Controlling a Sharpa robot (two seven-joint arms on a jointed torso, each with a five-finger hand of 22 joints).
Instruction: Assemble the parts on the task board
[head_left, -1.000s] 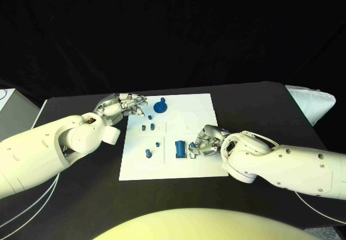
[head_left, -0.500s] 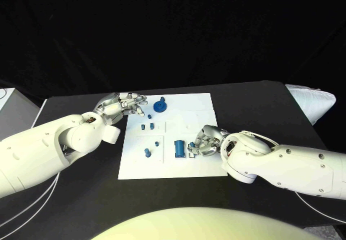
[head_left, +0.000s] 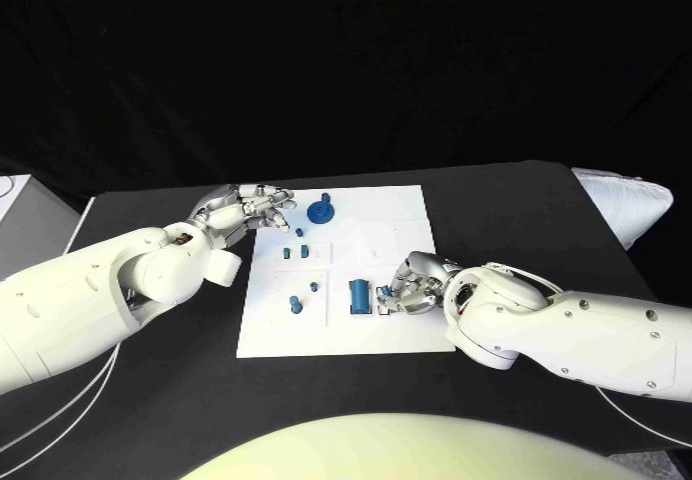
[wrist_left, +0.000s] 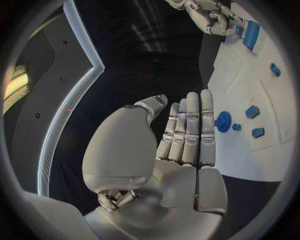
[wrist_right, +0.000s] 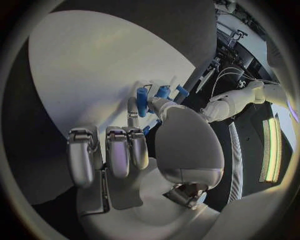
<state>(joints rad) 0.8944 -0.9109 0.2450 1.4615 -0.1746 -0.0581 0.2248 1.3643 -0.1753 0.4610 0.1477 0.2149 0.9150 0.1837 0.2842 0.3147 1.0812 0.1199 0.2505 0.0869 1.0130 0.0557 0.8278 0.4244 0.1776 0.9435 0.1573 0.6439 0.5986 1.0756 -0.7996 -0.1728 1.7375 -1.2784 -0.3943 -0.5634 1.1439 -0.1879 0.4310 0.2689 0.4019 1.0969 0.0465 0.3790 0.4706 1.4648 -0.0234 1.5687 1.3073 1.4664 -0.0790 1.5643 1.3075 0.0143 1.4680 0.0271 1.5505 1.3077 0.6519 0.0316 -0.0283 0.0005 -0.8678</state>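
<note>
Blue parts (head_left: 359, 297) lie on the white task board (head_left: 378, 240) mid-table (head_left: 505, 200), the right hand (head_left: 408, 285) at its near right edge with fingers curled about a small blue piece, the left hand (head_left: 242, 210) at its far left corner, fingers straight and empty.

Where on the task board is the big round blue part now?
In the head view, the round blue part sits at the task board's far left corner, beside the left robot hand.
</note>
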